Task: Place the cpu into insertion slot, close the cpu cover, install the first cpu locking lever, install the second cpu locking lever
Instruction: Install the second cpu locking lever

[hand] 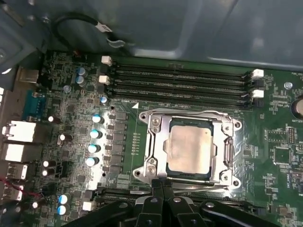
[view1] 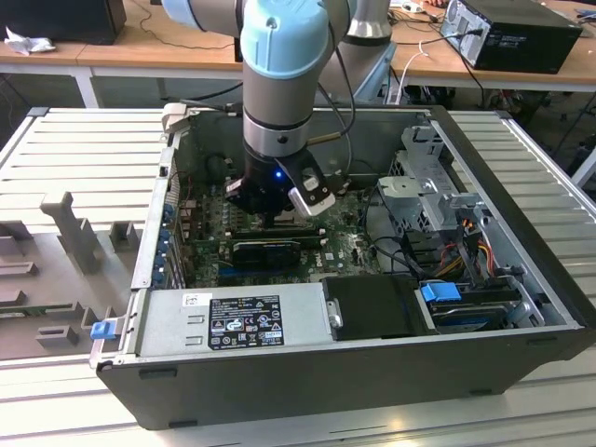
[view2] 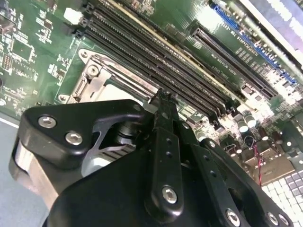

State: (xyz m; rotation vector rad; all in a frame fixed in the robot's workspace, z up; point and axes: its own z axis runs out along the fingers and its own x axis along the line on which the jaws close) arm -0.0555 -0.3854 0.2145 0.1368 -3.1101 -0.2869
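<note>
In the first wrist view the fingers (hand: 163,185) are seen pressed together, holding nothing, just beside the near edge of the cover (hand: 158,142) closed over the cpu (hand: 189,149).

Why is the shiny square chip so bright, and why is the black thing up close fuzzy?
In the first wrist view, light glares off the pale silvery square cpu and its silver-grey metal cpu cover. In the second wrist view, the black gripper sits near the lens, so it blurs.
</note>
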